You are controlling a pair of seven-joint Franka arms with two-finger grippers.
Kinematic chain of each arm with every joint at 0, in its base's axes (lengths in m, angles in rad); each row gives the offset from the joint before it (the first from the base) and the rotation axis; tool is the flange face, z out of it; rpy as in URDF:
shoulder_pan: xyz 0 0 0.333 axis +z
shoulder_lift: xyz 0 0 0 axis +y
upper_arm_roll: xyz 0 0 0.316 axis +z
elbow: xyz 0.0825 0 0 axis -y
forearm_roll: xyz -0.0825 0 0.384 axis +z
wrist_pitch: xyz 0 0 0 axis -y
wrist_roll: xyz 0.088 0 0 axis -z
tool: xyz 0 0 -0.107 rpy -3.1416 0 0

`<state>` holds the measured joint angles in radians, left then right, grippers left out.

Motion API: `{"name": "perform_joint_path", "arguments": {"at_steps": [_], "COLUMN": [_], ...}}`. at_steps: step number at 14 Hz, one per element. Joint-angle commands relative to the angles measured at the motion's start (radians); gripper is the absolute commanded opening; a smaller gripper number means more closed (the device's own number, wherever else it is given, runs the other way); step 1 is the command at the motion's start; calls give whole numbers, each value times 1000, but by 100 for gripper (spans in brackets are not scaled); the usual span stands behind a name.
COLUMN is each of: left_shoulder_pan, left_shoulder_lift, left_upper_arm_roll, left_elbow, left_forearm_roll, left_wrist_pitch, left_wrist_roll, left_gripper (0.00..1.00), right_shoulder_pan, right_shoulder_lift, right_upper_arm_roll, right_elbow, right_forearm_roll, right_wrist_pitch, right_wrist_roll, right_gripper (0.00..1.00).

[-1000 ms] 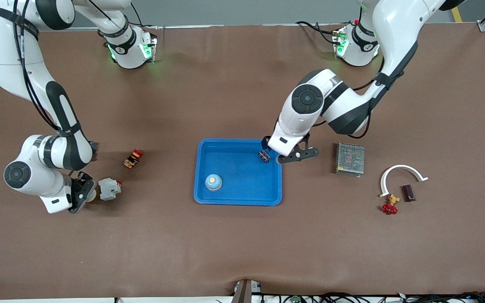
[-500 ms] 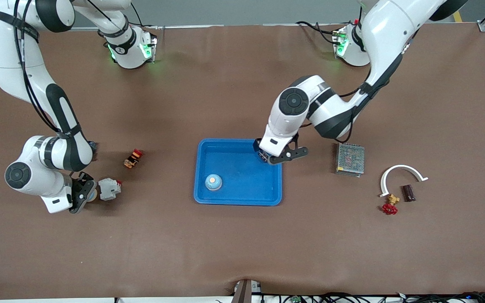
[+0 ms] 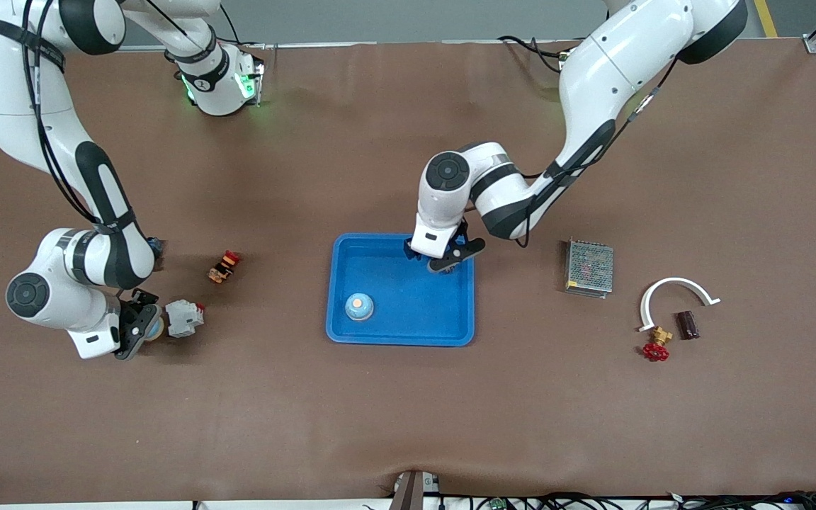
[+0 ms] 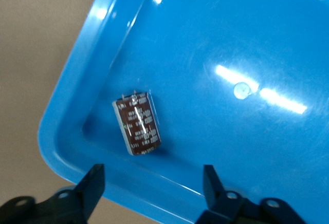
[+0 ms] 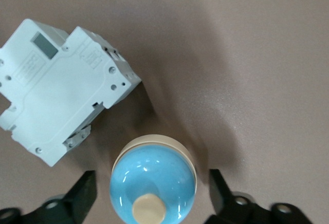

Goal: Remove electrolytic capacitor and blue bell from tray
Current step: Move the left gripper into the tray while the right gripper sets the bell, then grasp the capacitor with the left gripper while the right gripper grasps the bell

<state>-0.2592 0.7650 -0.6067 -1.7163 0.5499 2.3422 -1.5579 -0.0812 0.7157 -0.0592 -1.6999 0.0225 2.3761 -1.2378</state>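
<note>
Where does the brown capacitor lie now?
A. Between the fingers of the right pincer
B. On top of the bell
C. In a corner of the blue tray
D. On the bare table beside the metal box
C: the left wrist view shows the capacitor lying free in a corner of the blue tray, with the left pincer open over it.

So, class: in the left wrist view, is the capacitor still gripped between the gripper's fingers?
No. The capacitor lies loose on the blue tray, clear of the left gripper, whose fingers stand apart.

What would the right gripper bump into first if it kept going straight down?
Probably the blue bell: it sits on the table between the open right gripper fingers, beside the white breaker. How high the gripper is above it is unclear.
</note>
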Motion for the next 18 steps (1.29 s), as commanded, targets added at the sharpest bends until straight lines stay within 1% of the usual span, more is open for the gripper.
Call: {"name": "perform_joint_path", "arguments": {"at_steps": [1,2,4,5,6,8,9,11,13,15,17,18], "left_shoulder_pan": [-21,-21,-18,-14,-20,-20,-20,-20,-20,-20,-20,-20], "left_shoulder_lift": [3,3,3,0,-3,-1,-3,-1,0,5,14,22], "left_upper_arm_roll": [18,19,19,30,56,65,70,70,70,70,70,70], "left_elbow": [6,4,6,6,6,4,1,4,4,3,7,10], "left_forearm_roll": [25,25,25,25,30,59,67,77,77,77,76,77], "left_wrist_pitch": [5,0,-4,-6,-7,-7,-9,-37,-38,-40,-40,-40], "left_wrist_roll": [-33,-33,-31,-30,-25,-24,-24,-24,-27,-31,-25,-24], "left_gripper": [78,77,75,75,75,75,75,71,63,53,54,55], "right_shoulder_pan": [-32,-32,-31,-26,-19,20,41,89,153,214,296,329], "right_shoulder_lift": [-15,-19,-22,-24,-24,-32,-38,-91,-126,-151,-173,-173], "right_upper_arm_roll": [22,22,19,19,19,19,19,19,19,22,22,22], "right_elbow": [11,41,148,202,248,308,324,333,333,333,333,333], "right_forearm_roll": [46,57,85,88,88,83,79,76,74,89,91,91], "right_wrist_pitch": [-21,-62,-214,-280,-344,-429,-460,-501,-512,-550,-581,-575], "right_wrist_roll": [-15,-12,21,70,128,243,303,453,643,841,1057,1139], "right_gripper": [100,100,100,100,100,100,100,100,100,100,100,100]}}
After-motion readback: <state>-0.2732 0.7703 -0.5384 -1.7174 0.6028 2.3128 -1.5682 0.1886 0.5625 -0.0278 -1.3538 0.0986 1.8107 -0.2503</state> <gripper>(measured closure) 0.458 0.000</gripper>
